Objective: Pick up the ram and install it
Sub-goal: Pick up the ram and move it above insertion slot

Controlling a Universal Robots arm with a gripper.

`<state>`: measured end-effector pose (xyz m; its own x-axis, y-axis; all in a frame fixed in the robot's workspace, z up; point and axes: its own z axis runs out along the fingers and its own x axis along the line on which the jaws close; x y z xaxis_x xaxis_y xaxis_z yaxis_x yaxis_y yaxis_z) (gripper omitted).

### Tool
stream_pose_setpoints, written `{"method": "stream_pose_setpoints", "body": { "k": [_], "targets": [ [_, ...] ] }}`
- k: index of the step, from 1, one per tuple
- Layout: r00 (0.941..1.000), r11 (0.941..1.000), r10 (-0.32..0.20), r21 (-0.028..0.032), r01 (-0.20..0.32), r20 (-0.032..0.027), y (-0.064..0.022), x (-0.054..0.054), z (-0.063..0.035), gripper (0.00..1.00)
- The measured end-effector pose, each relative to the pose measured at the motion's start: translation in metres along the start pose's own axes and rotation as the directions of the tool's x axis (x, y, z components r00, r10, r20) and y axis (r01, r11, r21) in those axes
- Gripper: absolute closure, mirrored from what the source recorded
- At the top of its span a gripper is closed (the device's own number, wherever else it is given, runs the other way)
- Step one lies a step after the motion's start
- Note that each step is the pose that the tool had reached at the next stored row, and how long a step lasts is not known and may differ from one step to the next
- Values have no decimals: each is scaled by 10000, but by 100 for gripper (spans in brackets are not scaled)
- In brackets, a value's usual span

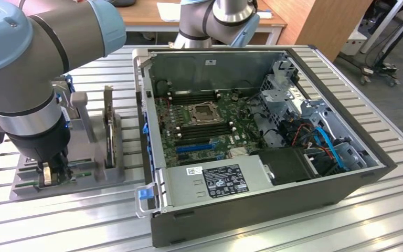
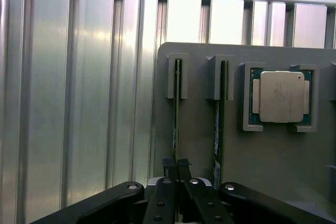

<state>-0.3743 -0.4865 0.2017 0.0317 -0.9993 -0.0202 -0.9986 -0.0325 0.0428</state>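
Observation:
The ram (image 2: 176,103) is a thin green stick standing on edge in a slot of the grey holder (image 2: 273,166). My gripper (image 2: 176,165) is shut on its middle, with the two black fingertips pressed together over the board's edge. A second ram stick (image 2: 217,124) stands in the neighbouring slot, untouched. In the exterior view my gripper (image 1: 51,176) reaches straight down into the grey holder (image 1: 89,181) at that view's left, beside the open computer case (image 1: 341,197). The motherboard (image 1: 201,121) with its long memory slots (image 1: 187,97) lies inside the case.
A processor chip (image 2: 282,97) rests in a square pocket of the holder. A dark expansion card (image 1: 108,123) stands upright in the holder close to my arm. The case wall (image 1: 144,131) rises right of the holder. Everything sits on a ribbed aluminium table (image 1: 272,236).

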Motion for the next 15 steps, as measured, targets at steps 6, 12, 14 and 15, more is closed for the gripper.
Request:
{"method": "stream_pose_setpoints", "body": {
  "k": [6,12,14,15],
  "targets": [
    [10000,10000,0,0,0,0,0,0,0,89],
    [10000,10000,11,1,-11,0,0,0,0,89],
    [10000,10000,45,2,-45,2,0,0,0,89],
    [10000,10000,74,2,-74,4,0,0,0,89]
  ]
}}
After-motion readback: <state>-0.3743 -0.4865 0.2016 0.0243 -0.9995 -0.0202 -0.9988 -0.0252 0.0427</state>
